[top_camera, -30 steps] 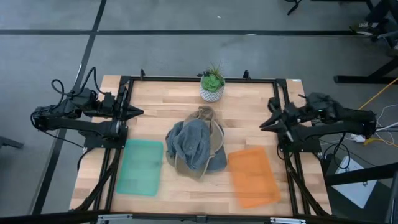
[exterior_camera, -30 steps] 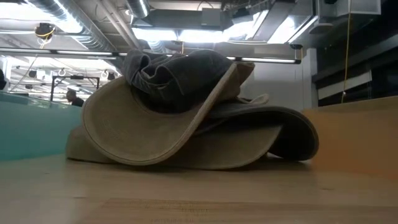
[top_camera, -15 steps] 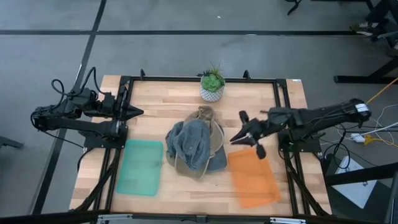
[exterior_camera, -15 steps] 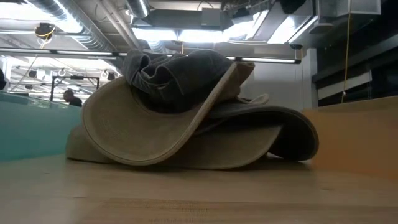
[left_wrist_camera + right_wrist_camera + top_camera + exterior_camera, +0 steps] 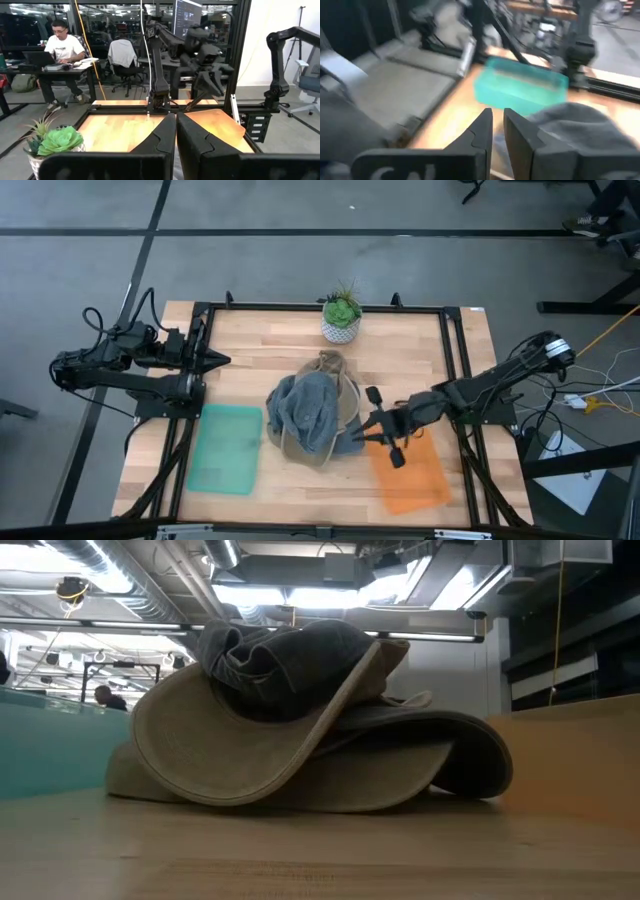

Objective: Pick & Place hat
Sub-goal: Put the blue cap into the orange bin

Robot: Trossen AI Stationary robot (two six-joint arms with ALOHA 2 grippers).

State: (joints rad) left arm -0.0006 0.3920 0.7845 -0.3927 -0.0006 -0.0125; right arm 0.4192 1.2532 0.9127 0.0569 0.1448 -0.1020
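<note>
Just beside the right gripper [image 5: 372, 425], whose fingers stood only a narrow slit apart and held nothing, a heap of hats [image 5: 315, 418] lay mid-table: a grey-blue hat [image 5: 306, 406] crumpled on a tan brimmed hat [image 5: 250, 755]. To grip well, the fingers likely needed to spread, then pinch one brim edge only. Well away, the left gripper [image 5: 222, 361] waited closed.

The right arm, parked at the right edge of the table a second ago, has swung inward across the table, bringing the right gripper [image 5: 372, 423] just beside the right-hand rim of the hat [image 5: 315, 418] and above the inner edge of the orange tray [image 5: 415, 480]. In the room behind, a person [image 5: 100, 696] has shifted slightly left.
</note>
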